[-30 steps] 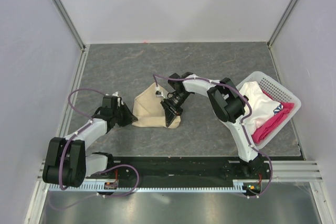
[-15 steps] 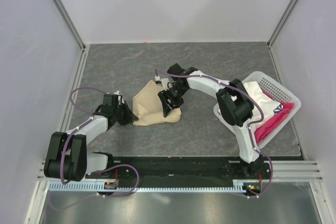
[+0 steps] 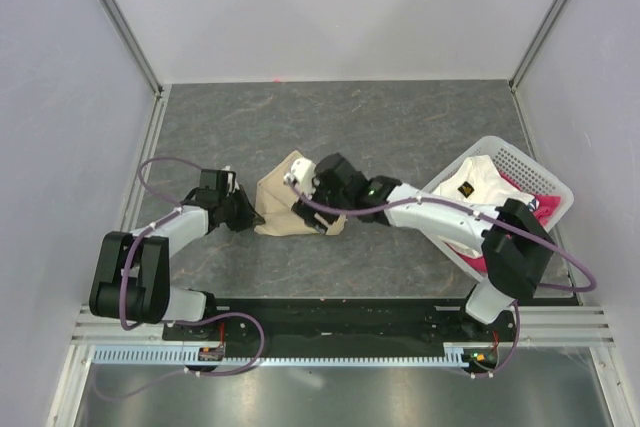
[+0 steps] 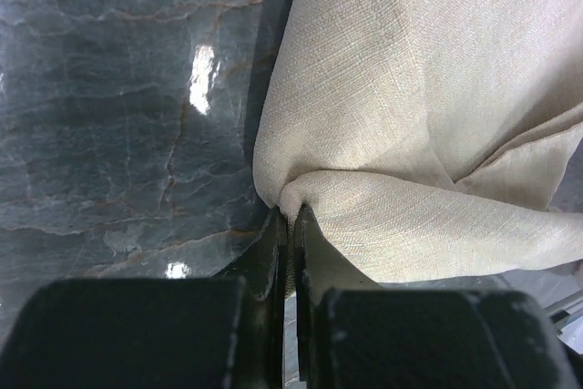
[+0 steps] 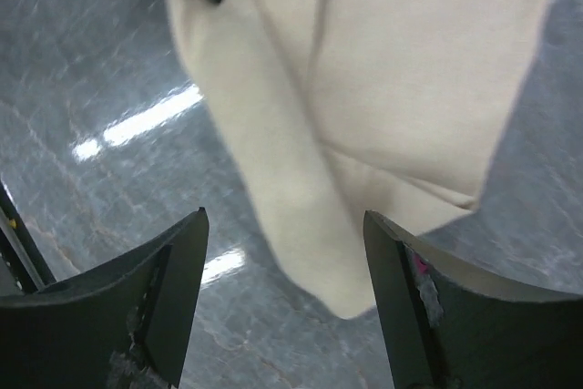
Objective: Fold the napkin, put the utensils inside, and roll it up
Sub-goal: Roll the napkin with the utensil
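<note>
The beige napkin lies crumpled and partly folded on the grey table, between my two grippers. My left gripper is at its left edge, and in the left wrist view that gripper is shut on a pinched fold of the napkin. My right gripper hovers over the napkin's right side. The right wrist view shows this gripper wide open above the napkin, with nothing between its fingers. The utensils are out of view.
A white mesh basket stands at the right edge of the table, holding a white cloth and a pink-red cloth. The right arm stretches low across the table from the basket side. Grey walls enclose the table.
The left gripper has shut on the napkin's left edge. The right gripper has opened and let go of the napkin, and the right arm's elbow has swung down towards the basket.
</note>
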Controlling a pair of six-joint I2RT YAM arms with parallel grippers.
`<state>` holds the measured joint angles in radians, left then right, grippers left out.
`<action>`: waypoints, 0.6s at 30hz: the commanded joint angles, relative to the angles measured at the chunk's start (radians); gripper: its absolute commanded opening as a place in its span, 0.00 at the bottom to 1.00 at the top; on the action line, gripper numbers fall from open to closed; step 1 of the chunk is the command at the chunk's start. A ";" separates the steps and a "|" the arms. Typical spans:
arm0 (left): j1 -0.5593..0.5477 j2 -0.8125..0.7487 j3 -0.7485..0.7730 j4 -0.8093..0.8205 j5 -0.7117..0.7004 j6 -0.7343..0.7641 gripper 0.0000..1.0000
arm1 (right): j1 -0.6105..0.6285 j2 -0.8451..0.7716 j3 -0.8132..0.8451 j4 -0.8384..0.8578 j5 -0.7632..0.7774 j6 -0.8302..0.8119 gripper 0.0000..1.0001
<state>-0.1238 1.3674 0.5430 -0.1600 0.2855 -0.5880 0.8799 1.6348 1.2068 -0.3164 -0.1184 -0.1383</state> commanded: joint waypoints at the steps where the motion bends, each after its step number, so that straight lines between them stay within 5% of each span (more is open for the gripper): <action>1: 0.004 0.061 0.052 -0.053 -0.045 0.054 0.02 | 0.096 0.008 -0.076 0.072 0.209 -0.079 0.77; 18: 0.004 0.110 0.087 -0.053 -0.025 0.070 0.02 | 0.162 0.217 -0.004 0.066 0.293 -0.188 0.74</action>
<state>-0.1238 1.4471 0.6197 -0.1860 0.2939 -0.5743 1.0370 1.8172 1.1500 -0.2665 0.1349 -0.2947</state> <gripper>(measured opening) 0.040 0.744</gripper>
